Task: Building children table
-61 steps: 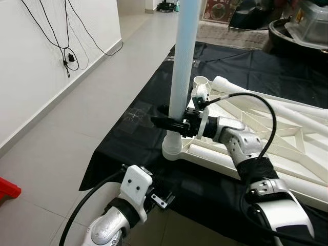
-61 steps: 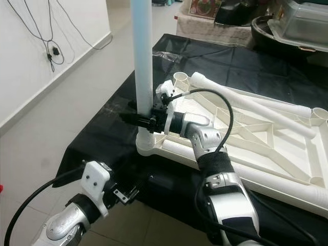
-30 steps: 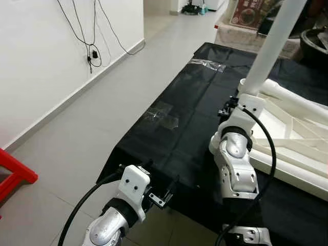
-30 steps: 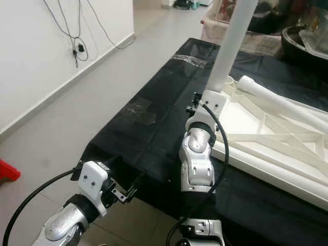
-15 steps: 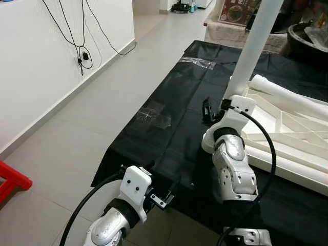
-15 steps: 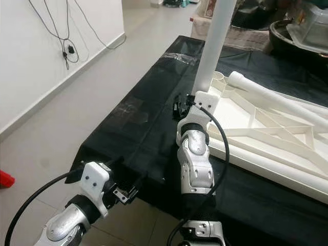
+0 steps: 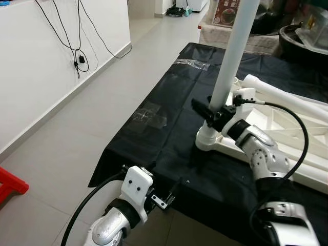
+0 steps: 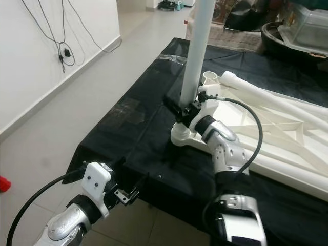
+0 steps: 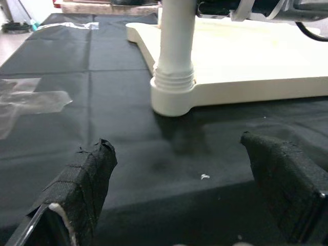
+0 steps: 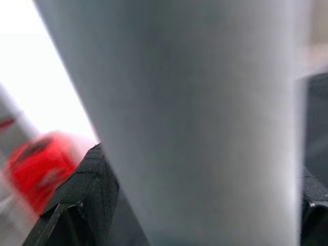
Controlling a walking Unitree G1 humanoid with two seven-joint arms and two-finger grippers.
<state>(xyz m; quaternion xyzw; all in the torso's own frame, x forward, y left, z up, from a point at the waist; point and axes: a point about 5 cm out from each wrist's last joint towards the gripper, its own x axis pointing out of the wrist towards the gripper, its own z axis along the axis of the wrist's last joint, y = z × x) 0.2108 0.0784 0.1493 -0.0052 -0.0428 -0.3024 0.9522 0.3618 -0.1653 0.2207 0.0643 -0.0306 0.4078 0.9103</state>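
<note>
White tabletop [image 7: 287,136] lies upside down on black-covered table [image 7: 169,128]. Leg [image 7: 231,56] stands in near-left corner socket [image 7: 207,139]. Right gripper [image 7: 218,111] fingers open around leg low. Left gripper [image 9: 179,195] fingers spread, at near table edge. Leg looks light, stiff, slick; grip near socket.

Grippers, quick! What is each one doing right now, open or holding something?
Left gripper: open, holding nothing, low by the black cloth's edge.
Right gripper: open around the white table leg, just above its socket.
</note>
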